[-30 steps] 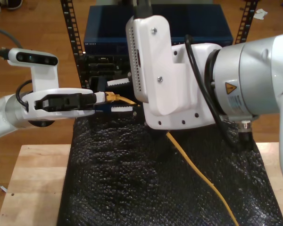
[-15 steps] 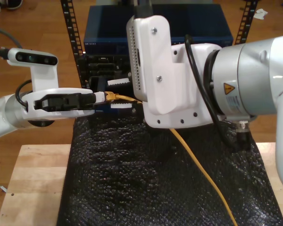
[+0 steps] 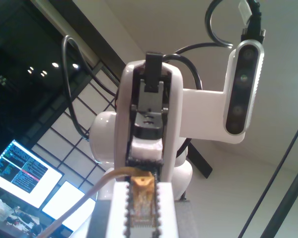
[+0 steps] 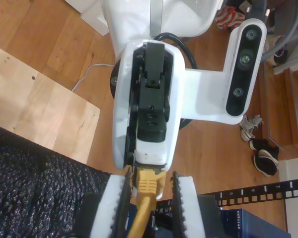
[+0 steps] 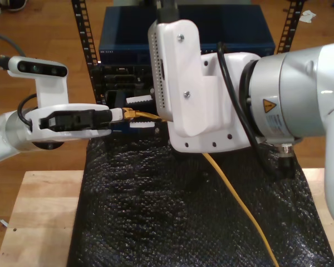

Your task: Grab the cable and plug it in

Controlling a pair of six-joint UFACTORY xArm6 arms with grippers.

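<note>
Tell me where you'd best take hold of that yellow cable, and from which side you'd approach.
I'd pinch the cable at its stiff yellow boot behind the clear plug, not the limp cord. Approach along the cable's line, pressing the flat sides, probably leaving the tip free. My first gripper grips that end.

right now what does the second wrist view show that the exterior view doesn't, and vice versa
The second wrist view adds the gaps between the cable and my second gripper's spread fingers. The exterior view adds the cable's run across the black mat and a warning sticker on an arm. Both share the cable's end, the mat, the wooden table and the blue switch.
</note>
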